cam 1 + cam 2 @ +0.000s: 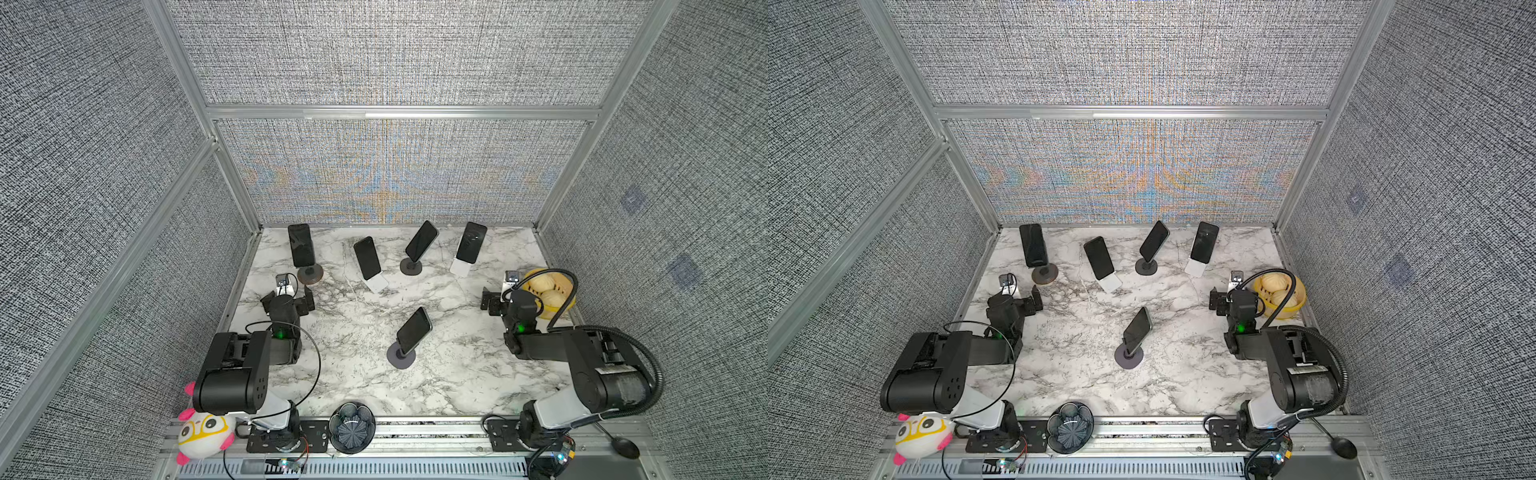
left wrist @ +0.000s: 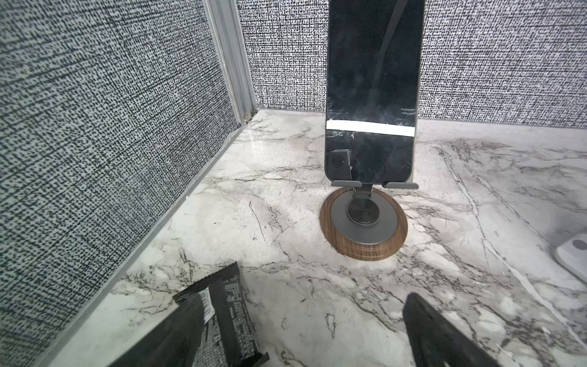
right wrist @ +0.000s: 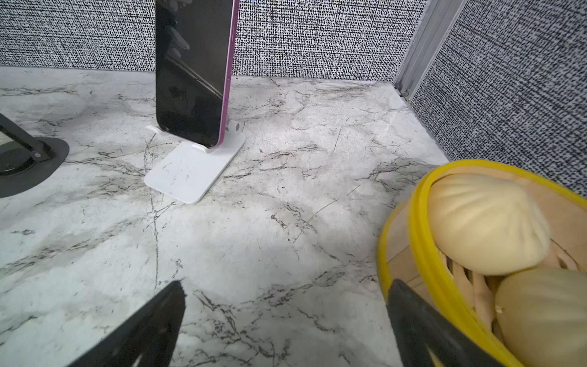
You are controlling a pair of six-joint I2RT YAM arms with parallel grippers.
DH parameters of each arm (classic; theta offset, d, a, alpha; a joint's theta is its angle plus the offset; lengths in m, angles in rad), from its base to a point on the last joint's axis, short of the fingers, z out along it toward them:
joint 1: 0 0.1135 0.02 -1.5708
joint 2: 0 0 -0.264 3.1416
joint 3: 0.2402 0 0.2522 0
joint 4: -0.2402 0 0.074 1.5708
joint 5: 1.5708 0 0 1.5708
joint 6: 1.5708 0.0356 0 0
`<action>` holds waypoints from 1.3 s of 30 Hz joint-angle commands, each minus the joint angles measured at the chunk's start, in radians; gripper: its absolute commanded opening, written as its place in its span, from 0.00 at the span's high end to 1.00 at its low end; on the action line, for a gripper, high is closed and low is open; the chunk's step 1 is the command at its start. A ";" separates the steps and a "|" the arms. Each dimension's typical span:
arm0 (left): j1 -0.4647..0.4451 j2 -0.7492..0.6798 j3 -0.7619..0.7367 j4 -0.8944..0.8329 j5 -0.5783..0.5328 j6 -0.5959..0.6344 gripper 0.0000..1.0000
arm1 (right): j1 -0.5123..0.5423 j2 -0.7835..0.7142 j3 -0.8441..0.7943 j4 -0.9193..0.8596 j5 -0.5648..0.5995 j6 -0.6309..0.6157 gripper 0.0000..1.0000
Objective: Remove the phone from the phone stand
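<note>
Standing on their stands (image 1: pixel 400 358) across the bench (image 1: pixel 457 374) are five phones (image 1: pixel 414 330), none removed yet, with left claw (image 2: pixel 320 292) and right claw (image 3: pixel 286 286) both spread apart and empty.

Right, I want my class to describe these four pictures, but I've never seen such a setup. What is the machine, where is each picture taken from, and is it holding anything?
It is a robot with two black arms, the left arm and the right arm, mounted at the near edge of a marble table. Two pictures come from a camera head above, looking down almost identically; the other two come from a camera on each wrist. Five dark phones sit on stands: four along the back, a fifth phone in the middle. The left wrist camera faces a phone on a wood-rimmed round stand; the right wrist camera faces a pink-edged phone on a white stand, with a yellow basket of buns nearby. Both arms' jaws are open and empty.
</note>
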 commanded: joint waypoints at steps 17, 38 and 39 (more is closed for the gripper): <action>0.000 -0.003 -0.001 0.027 0.002 0.006 0.02 | 0.001 0.005 0.003 0.004 0.004 0.002 0.01; -0.002 -0.367 0.089 -0.425 0.035 0.025 0.04 | -0.007 -0.230 0.180 -0.478 -0.026 0.009 0.01; -0.003 -0.400 0.100 -0.457 0.032 0.014 0.04 | -0.001 -0.255 0.201 -0.535 -0.029 0.020 0.01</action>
